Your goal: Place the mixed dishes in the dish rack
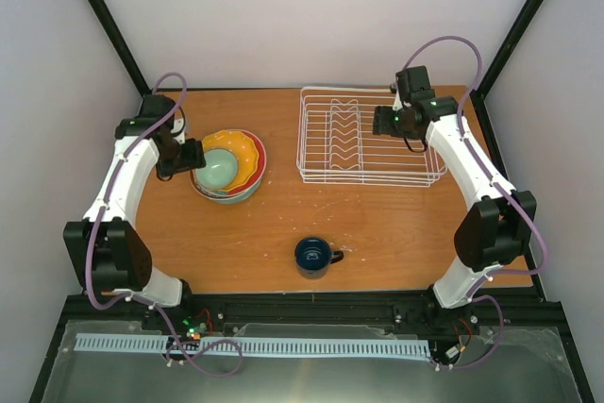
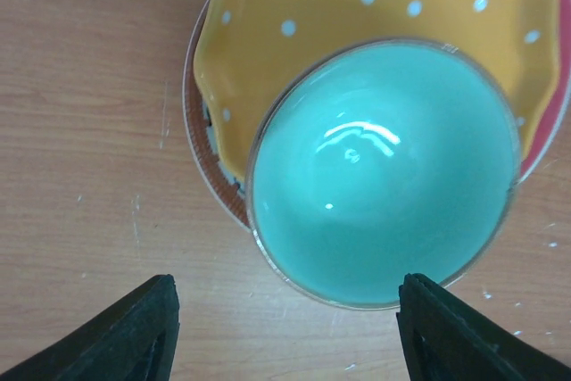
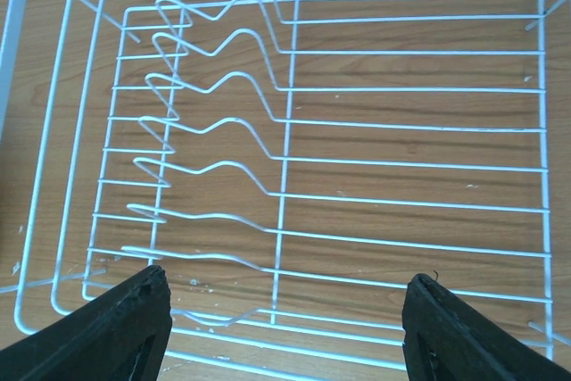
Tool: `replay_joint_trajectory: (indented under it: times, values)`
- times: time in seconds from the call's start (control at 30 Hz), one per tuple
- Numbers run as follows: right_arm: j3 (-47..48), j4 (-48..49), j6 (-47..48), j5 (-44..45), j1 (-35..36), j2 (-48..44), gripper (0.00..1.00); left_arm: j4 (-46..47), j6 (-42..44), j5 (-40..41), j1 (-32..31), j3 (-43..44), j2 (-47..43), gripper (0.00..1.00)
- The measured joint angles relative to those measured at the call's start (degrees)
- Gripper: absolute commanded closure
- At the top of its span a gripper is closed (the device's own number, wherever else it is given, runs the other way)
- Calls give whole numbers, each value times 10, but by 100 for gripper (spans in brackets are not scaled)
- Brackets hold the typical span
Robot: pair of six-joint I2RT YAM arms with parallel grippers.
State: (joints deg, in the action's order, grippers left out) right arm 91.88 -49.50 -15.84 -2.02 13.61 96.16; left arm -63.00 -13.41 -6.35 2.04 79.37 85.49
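Note:
A stack of dishes sits on the left of the table: a pale teal bowl [image 1: 218,169] [image 2: 384,171] on top of an orange-yellow dotted plate [image 1: 238,150] [image 2: 294,33], with a red plate [image 1: 259,163] and a white patterned plate [image 2: 207,153] beneath. My left gripper [image 1: 192,156] [image 2: 285,332] hovers open at the bowl's left rim, touching nothing. A dark blue mug [image 1: 313,256] stands upright at the front centre. The white wire dish rack [image 1: 363,136] [image 3: 303,158] holds nothing. My right gripper [image 1: 382,120] [image 3: 285,332] hangs open above the rack's right side.
Black frame posts [image 1: 109,21] rise at the back corners. Small white crumbs [image 3: 134,287] speckle the wooden table [image 1: 283,224] near the rack. The arm bases [image 1: 151,285] stand at the near edge.

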Motion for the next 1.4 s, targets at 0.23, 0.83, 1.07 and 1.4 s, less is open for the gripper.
replay_joint_trajectory:
  times: [0.23,0.83,1.07,1.4]
  values:
    - [0,0,-2,-2,25,0,29,33,11,26,1,-59,-6,36]
    - [0,0,-16,12,34,-2,29,124,32,9,5,-67,56,50]
    - [0,0,-16,14,34,-2,29,138,35,-8,5,-67,70,56]
    - [0,0,-16,16,34,-2,29,152,35,-24,6,-74,78,73]
